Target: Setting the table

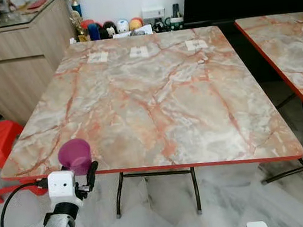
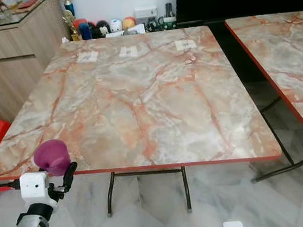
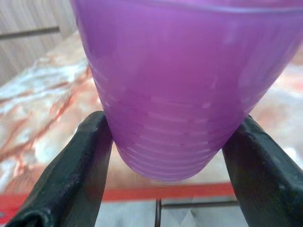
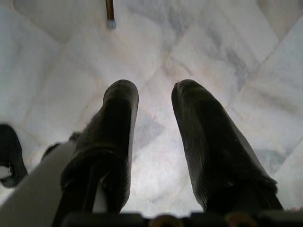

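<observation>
Left pincer (image 1: 85, 178) is clamped on the purple cup (image 1: 74, 155), fingers (image 3: 80, 165) pinching it low, near the base. Cup sits at the near-left corner of the desk (image 1: 161, 101), apparently just above the red edge. Judgement: carry it further in before lowering; keep it upright, land the base flat, then release. Low grip means it could tip. Right pincer (image 4: 154, 142) hangs idle over the floor (image 4: 213, 38), fingers apart, holding nothing.
</observation>
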Available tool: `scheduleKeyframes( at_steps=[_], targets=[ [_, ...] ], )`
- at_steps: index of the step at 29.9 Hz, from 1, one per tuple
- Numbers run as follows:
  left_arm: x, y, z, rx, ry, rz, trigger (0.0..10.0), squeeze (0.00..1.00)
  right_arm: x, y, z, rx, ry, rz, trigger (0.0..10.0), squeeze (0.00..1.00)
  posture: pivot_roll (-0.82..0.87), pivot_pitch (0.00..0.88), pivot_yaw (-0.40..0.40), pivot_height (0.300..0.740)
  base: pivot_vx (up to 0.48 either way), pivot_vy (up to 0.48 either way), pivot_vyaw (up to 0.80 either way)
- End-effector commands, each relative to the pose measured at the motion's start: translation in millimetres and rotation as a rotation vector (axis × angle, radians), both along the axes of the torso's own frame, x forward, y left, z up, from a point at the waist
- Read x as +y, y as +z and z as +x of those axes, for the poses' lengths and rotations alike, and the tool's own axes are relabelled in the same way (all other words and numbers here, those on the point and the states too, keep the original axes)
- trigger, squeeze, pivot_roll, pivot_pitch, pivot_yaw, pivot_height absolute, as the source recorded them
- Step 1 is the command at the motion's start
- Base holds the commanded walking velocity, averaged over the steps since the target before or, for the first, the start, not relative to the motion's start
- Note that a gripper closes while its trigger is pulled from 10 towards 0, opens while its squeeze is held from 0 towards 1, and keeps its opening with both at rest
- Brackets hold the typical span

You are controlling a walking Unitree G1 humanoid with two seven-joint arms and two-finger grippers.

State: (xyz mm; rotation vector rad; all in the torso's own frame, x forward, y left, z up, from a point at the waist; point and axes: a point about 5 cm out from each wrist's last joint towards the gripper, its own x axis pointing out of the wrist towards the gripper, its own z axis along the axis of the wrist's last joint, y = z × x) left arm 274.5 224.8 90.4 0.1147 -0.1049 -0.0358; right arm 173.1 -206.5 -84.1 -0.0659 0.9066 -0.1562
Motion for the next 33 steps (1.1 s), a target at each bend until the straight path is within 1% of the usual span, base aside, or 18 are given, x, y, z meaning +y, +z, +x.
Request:
scheduleKeyframes(
  at_steps=[1,8,12,21,33],
  targets=[
    [-1.6,-0.7,0.3,0.01,-0.003,-0.013,10.0,0.0,0.6,-2.0,-3.2,0.02,-0.015,0.008,10.0,0.0,0.02,0.0,0.019,0.74,0.0,0.0,0.0],
    [-2.3,-3.3,-2.2,0.02,-0.004,-0.017,10.0,0.0,-1.5,-1.3,-2.2,0.021,-0.008,0.0,10.0,0.0,0.03,0.0,0.01,0.74,0.0,0.0,0.0],
    [-6.0,-8.0,-5.8,0.037,-0.012,0.0,10.0,0.0,-2.4,-2.2,-4.9,0.027,-0.001,-0.005,10.0,0.0,0.03,0.0,0.007,0.74,0.0,0.0,0.0],
    [-11.0,-11.4,-8.5,0.049,-0.025,-0.002,10.0,0.0,-4.1,-4.1,-10.6,0.036,0.012,-0.014,10.0,0.0,0.02,0.0,0.004,0.74,0.0,-0.433,0.0],
    [-10.1,-14.0,-12.8,0.064,-0.021,0.003,10.0,0.0,-4.0,-5.3,-13.3,0.054,0.048,-0.024,10.0,0.0,0.02,0.0,0.002,0.74,0.0,-0.45,0.0]
  ],
)
